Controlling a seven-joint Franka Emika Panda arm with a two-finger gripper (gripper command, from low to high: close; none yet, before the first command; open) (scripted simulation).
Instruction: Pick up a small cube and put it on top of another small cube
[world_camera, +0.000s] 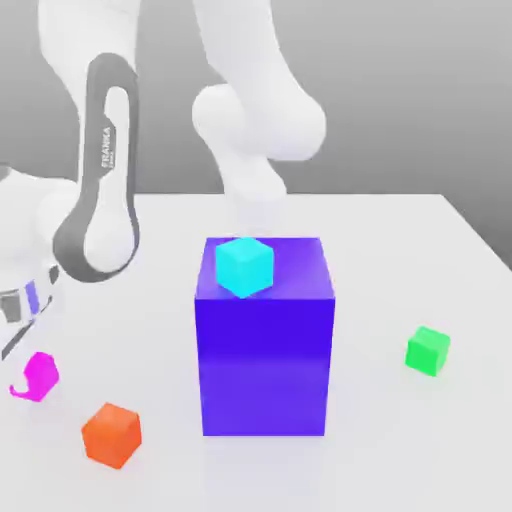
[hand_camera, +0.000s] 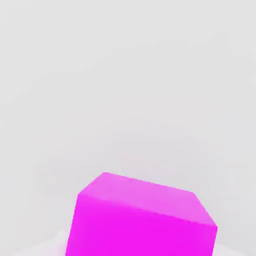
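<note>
Now, small cube (world_camera: 41, 375): magenta, low at the exterior view's left edge, right under the gripper; close up in the hand view (hand_camera: 142, 217)
gripper (world_camera: 22, 385): jaws drawn together, apparently on the small cube
orange cube (world_camera: 111, 434): on desk, near the gripper
blue-purple block (world_camera: 264, 350): mid-desk, well apart from the gripper
cyan cube (world_camera: 244, 265): on block top
green cube (world_camera: 428, 350): farthest from the gripper
desk (world_camera: 400, 450): pale

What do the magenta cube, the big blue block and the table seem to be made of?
Magenta cube: probably plastic, matte; flat even colour, no grain or glint.
Blue block: looks like smooth plastic, slightly glossy; soft lighter sheen on its front face.
Table: plain white, smooth, matte laminate or plastic; no texture visible.
All are simulator renders, so materials stay uncertain.
</note>
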